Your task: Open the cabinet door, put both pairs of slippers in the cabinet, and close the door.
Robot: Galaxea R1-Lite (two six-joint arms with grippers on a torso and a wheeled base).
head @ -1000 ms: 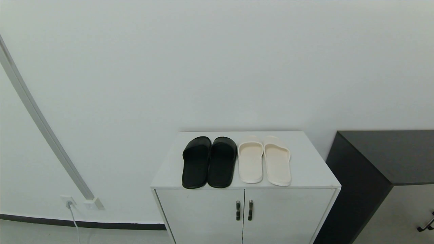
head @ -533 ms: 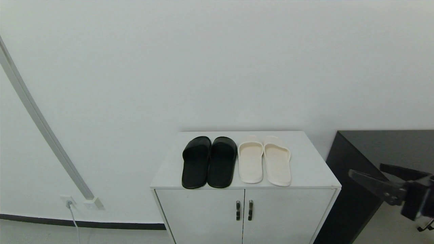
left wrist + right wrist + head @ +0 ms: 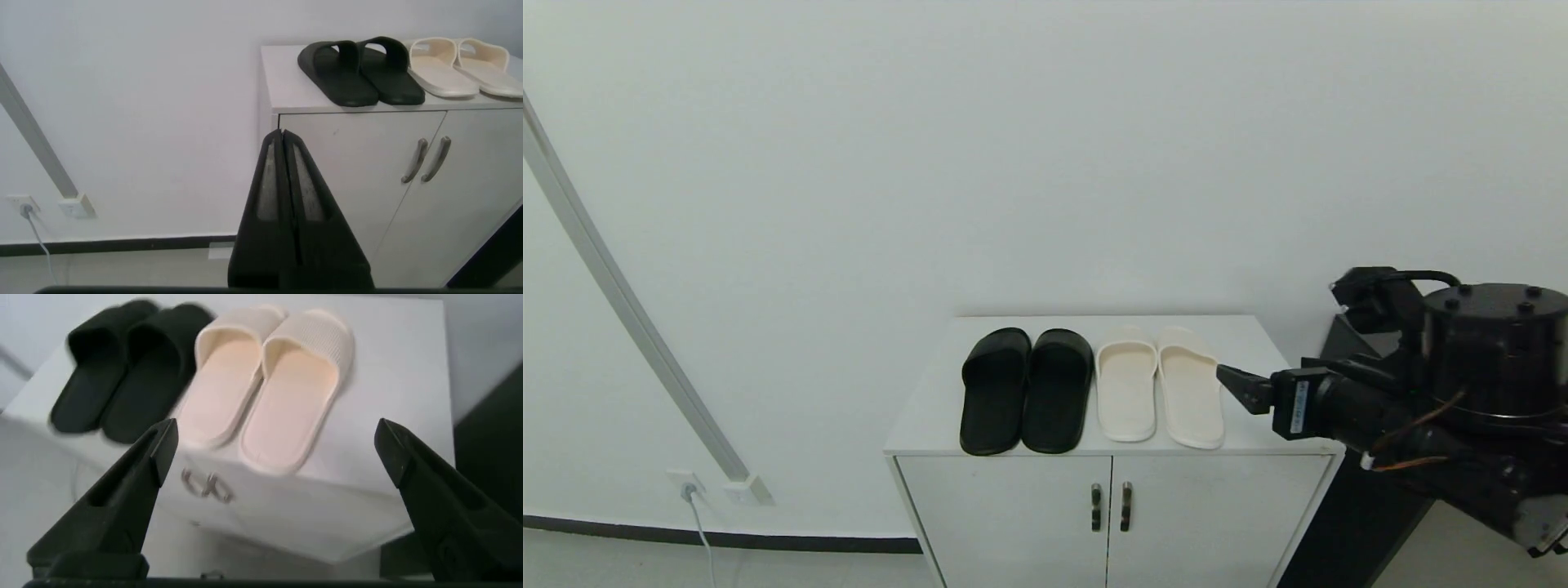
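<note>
Since both doors (image 3: 1005, 523) are shut, step: opening the cabinet (image 3: 1258, 425) is judged to come first; no slipper is inside yet.
Black pair (image 3: 995, 392): on the left half of the cabinet top, soles down, the 2 slippers touching, heels at the front edge.
White pair (image 3: 1127, 392): just beside the black pair on its right, turned the same way, heels near the front edge.
Doors: 2 flat white panels meeting at the middle, with 2 slim upright handles (image 3: 1096, 506) close together on either side of the seam.
Right gripper (image 3: 276, 433): fingers spread wide, holding nothing. It is over the right side of the top, with its tip near the outer white slipper.
Left gripper (image 3: 282, 139): fingers pressed together with nothing between them. It is low, in front of the cabinet's left side.
Handling, doors: probably light, stiff panels. Each handle is a narrow, smooth bar, best hooked or pinched at mid-length. The 2 bars sit so close together that a broad finger could catch both.
Handling, slippers: probably light, soft and bendy. The strap looks the surest hold, or a pinch across the 2 touching inner edges to lift a pair at once. On the smooth top they may slide if nudged.
In the way: a dark unit (image 3: 1339, 531) stands just right of the cabinet and may crowd the right door's swing and the arm. The heels at the front edge could be knocked off while a door is pulled.
Around: a wall socket (image 3: 686, 483) with its cord (image 3: 704, 539) and a slanted duct (image 3: 605, 278) are on the left, well apart from the cabinet.
</note>
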